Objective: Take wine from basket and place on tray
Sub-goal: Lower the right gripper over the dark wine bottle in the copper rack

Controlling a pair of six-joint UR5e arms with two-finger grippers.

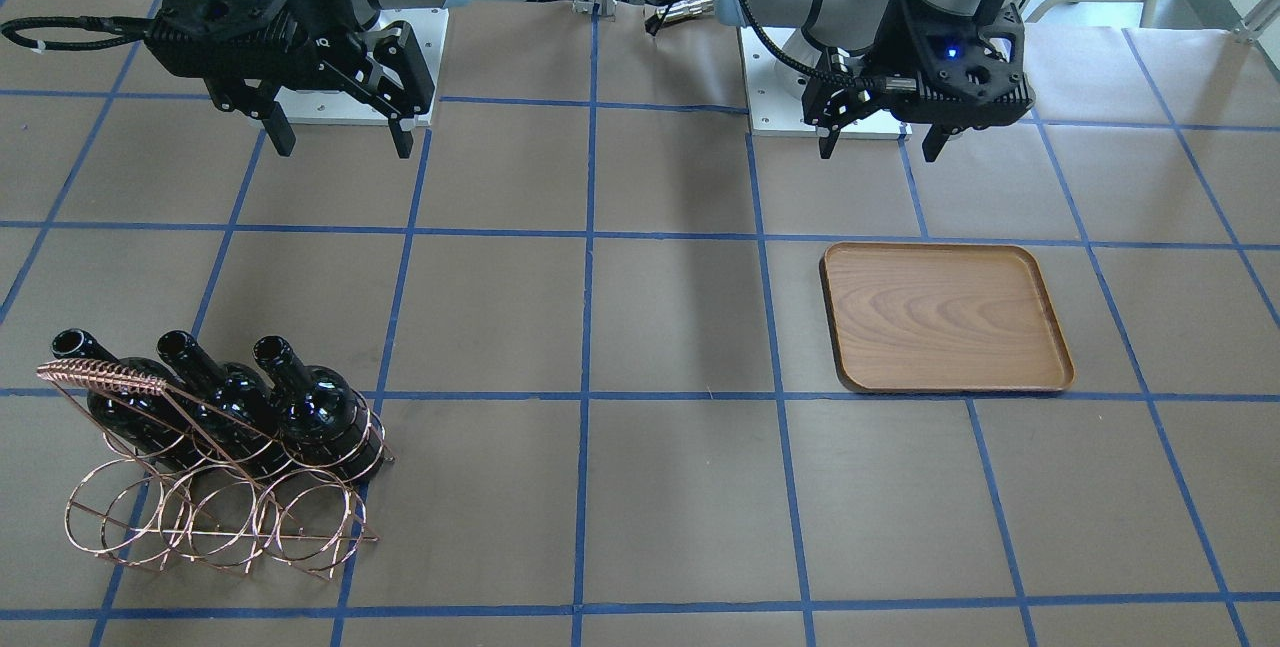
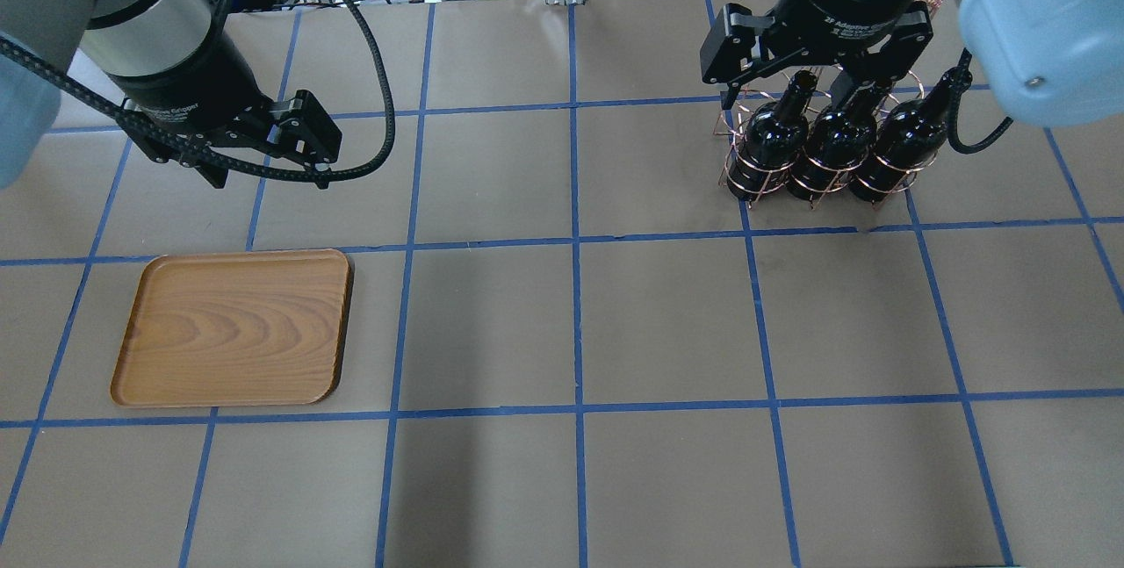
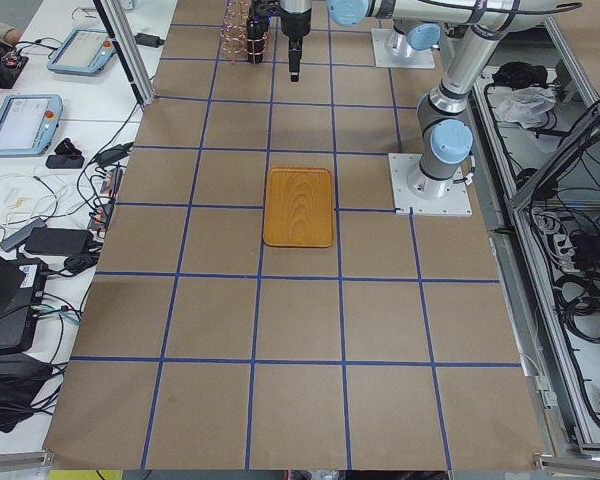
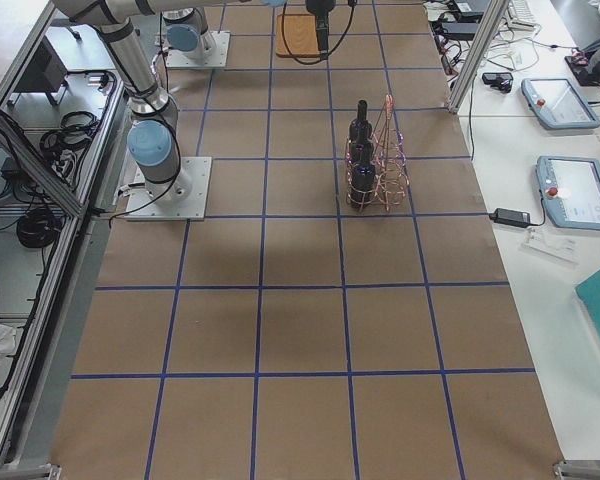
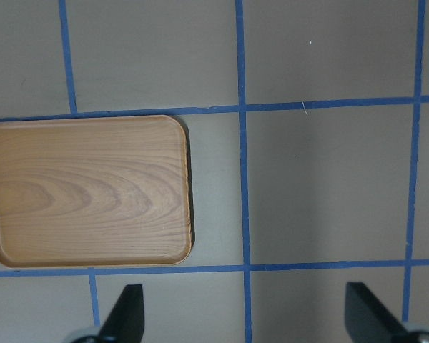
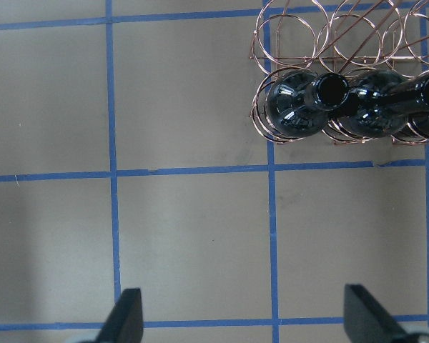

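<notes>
Three black wine bottles [image 1: 310,407] stand upright side by side in the copper wire basket [image 1: 215,517], necks up. They also show in the overhead view [image 2: 773,133] and in the right wrist view [image 6: 300,107]. The basket [image 2: 746,175] also shows in the right wrist view [image 6: 293,32]. My right gripper [image 1: 342,142] is open and empty, high above the table, on the robot's side of the basket. The wooden tray [image 1: 945,317] lies flat and bare. My left gripper [image 1: 880,149] is open and empty, high, beside the tray [image 5: 86,189], towards the table's middle.
The table is brown paper with a blue tape grid. Both arm bases [image 1: 350,107] stand on white plates at the robot's edge. Cables [image 2: 386,111] hang from the left wrist. Operator tablets [image 4: 555,100] lie on side benches beyond the table.
</notes>
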